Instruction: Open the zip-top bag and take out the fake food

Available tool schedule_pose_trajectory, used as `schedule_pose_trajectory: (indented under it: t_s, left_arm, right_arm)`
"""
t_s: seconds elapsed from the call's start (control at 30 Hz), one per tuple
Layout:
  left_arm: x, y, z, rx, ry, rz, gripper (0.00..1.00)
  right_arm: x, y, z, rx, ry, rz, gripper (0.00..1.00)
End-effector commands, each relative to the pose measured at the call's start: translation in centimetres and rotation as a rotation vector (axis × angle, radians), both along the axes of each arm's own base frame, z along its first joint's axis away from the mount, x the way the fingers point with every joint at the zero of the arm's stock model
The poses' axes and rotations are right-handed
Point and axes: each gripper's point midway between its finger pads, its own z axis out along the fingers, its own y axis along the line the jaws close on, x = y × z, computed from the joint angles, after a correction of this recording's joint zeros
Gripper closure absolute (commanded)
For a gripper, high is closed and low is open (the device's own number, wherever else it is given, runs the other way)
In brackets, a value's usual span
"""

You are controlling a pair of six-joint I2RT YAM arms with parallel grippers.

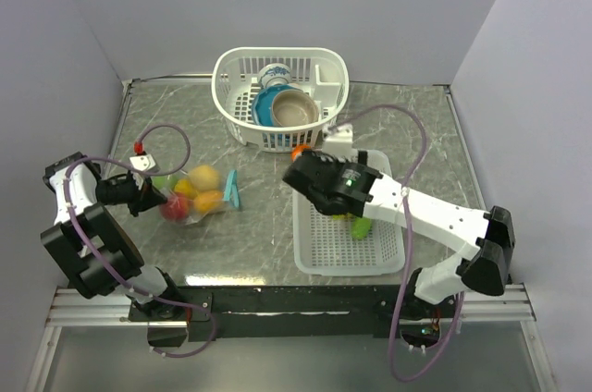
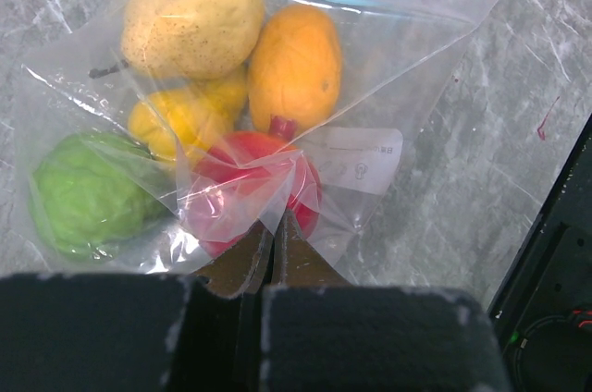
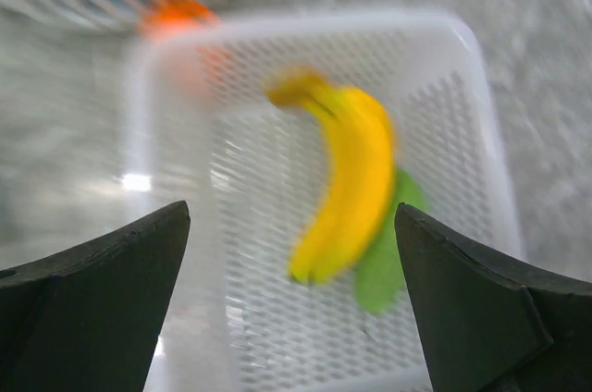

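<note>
The clear zip-top bag [image 1: 199, 196] lies left of centre on the table, its teal zip strip [image 1: 231, 190] pointing right. In the left wrist view the bag [image 2: 370, 68] holds a pale yellow fruit [image 2: 192, 20], an orange one [image 2: 294, 68], a yellow one [image 2: 180, 119], a green one [image 2: 88, 193] and a red one [image 2: 250, 193]. My left gripper [image 2: 270, 230] is shut on the bag's bottom edge. My right gripper [image 3: 291, 226] is open above the white tray [image 3: 176, 133], over a yellow banana [image 3: 347, 189] and a green piece [image 3: 384, 267]. An orange fruit [image 3: 176, 13] sits at the tray's far corner.
A white basket [image 1: 239, 73] at the back holds a patterned cup [image 1: 275, 75] and bowls [image 1: 294, 107]. The white tray [image 1: 314, 253] sits under my right arm, right of centre. Walls enclose the table on three sides.
</note>
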Motion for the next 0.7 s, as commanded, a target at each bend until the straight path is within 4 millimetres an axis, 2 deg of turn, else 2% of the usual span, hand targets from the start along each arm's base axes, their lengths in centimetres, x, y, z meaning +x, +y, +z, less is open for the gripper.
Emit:
schedule_pose_trajectory:
  t_s: [0.0,0.07,0.1,0.17,0.2,0.27,0.3,0.4,0.5,0.57,0.67]
  left_arm:
    - [-0.7,-0.8,0.6,-0.018,-0.016,-0.014,0.99]
    - [-0.9,-0.7,0.5,-0.010,-0.013,-0.016,0.99]
    - [-1.0,-0.7,0.3,-0.003,-0.007,-0.020,0.99]
    - [-1.1,-0.7,0.3,0.009,-0.014,-0.024,0.99]
    - [-1.3,-0.7,0.1,0.010,-0.008,-0.026,0.99]
    - [-1.3,-0.7,0.2,0.016,-0.013,-0.030,0.99]
    - [-1.4,-0.8,0.2,0.014,-0.011,-0.028,0.99]
    - [-1.5,-0.7,0.1,0.025,-0.010,-0.032,0.99]
    - [-1.7,-0.6,-0.2,0.042,-0.010,-0.045,0.99]
    - [-1.8,-0.6,-0.4,0.042,-0.009,-0.048,0.99]
    - [-1.6,-0.7,-0.6,0.016,0.001,-0.045,0.99]
  right_arm:
    - [3.8,8.0,6.6,0.110,-0.147,0.163,0.00]
    - [4.9,11.2,7.2,0.104,-0.160,0.251,0.00]
    - [5.8,13.3,6.3,0.086,-0.141,0.275,0.00]
    - [7.1,15.2,4.9,0.056,-0.093,0.311,0.00]
    - [8.1,17.1,3.5,0.037,-0.070,0.332,0.00]
    - [9.4,17.9,1.8,-0.023,-0.043,0.352,0.00]
    - [11.0,18.0,0.5,-0.044,-0.024,0.333,0.00]
    - [12.5,16.7,-2.4,-0.081,0.067,0.311,0.00]
    - [12.0,14.9,-3.7,-0.096,0.105,0.302,0.00]
    - [11.8,14.3,-3.9,-0.077,0.097,0.300,0.00]
    - [11.4,11.9,-4.3,-0.104,0.105,0.254,0.00]
